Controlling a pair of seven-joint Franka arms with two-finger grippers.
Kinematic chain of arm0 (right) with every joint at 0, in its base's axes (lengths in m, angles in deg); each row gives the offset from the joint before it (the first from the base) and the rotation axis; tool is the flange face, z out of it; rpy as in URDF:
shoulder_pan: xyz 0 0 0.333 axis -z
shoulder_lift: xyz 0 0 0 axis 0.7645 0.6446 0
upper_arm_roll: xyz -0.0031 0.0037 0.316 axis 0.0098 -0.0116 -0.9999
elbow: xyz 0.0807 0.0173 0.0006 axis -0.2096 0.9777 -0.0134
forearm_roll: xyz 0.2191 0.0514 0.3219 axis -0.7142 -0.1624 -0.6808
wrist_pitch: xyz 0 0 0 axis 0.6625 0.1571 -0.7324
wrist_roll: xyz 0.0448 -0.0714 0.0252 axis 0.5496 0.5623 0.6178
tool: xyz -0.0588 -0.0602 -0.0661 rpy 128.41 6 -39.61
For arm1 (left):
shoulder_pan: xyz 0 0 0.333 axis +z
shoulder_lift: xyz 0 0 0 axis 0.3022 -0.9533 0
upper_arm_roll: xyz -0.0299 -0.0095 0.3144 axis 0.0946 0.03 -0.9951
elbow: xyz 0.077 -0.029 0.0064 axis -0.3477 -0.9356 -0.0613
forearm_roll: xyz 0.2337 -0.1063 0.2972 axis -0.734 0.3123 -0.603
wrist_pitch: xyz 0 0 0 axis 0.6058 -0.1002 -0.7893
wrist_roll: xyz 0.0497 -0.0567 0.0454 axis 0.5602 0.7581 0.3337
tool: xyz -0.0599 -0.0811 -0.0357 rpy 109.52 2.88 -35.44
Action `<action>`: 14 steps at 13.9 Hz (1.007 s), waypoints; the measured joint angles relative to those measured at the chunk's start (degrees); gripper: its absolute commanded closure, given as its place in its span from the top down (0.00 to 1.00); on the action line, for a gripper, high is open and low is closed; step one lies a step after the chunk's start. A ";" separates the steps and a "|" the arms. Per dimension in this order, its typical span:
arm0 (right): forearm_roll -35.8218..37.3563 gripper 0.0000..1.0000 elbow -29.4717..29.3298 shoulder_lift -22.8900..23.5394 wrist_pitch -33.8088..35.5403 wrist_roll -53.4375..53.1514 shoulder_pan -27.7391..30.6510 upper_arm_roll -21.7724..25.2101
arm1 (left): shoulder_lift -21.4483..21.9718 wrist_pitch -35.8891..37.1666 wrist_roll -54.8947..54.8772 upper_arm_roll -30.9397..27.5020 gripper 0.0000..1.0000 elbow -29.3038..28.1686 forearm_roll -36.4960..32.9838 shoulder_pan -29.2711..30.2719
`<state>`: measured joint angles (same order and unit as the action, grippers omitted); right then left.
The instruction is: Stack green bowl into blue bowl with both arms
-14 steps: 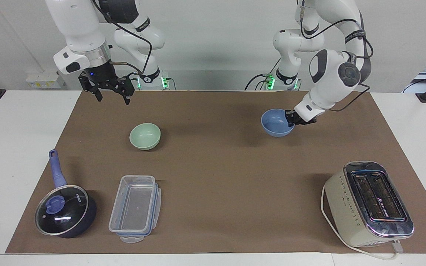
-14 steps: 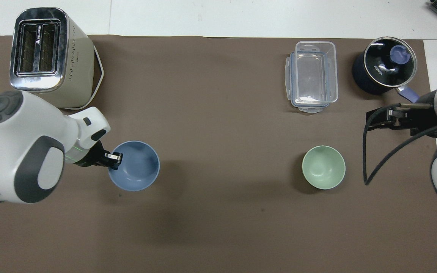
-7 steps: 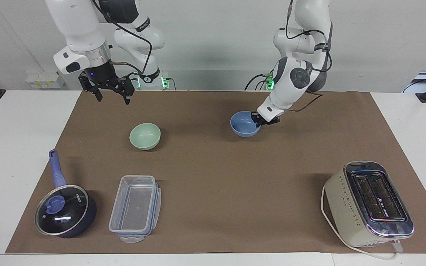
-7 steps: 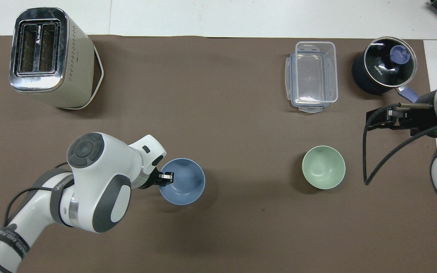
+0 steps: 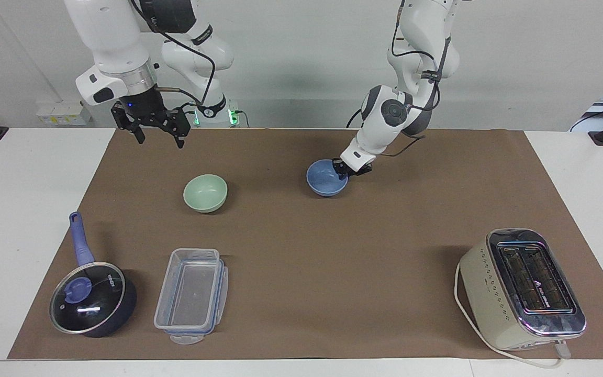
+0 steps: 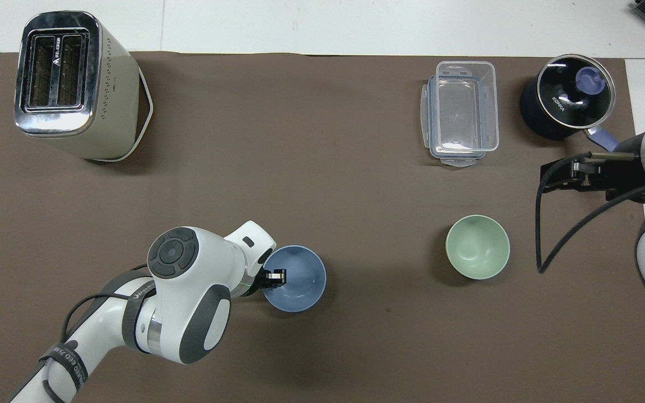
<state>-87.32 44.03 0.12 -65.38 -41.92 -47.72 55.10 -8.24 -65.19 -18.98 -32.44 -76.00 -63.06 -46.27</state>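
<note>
Facing view: the left gripper [image 5: 344,170] is down at the rim of the blue bowl [image 5: 325,179], at the edge toward the left arm's end. Its fingers straddle the rim, but whether they clamp it or have let go cannot be told. The bowl sits low on the brown mat [image 5: 301,251], near the middle of the worktop [image 5: 19,220]. The green bowl [image 5: 205,192] stands on the mat toward the right arm's end, well apart from the blue one. The right gripper [image 5: 157,137] hangs in the air with its fingers spread wide and nothing in them, over the mat's edge by the robots.

Overhead view: the left gripper [image 6: 273,276] meets the blue bowl [image 6: 297,280] at its rim. The green bowl [image 6: 477,247] stands alone. The right gripper [image 6: 571,174] waits between the green bowl and the pan [image 6: 568,103]. A clear box [image 6: 462,112] lies beside the pan, and a toaster [image 6: 70,84] stands at the left arm's end.
</note>
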 measured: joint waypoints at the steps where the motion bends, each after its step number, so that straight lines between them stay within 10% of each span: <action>1: 0.00 1.00 0.00 0.00 0.00 0.00 0.00 0.00 | 0.03 -0.01 0.01 -0.37 1.00 0.20 0.05 0.03; 14: 0.00 1.00 0.00 0.00 0.00 0.00 0.00 0.00 | 1.42 17.21 -0.48 -1.94 1.00 20.06 -11.81 17.75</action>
<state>-87.32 44.03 0.12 -65.38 -41.92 -47.72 55.10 -6.82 -47.99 -19.45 -34.38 -55.94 -74.87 -28.52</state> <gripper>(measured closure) 0.000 0.000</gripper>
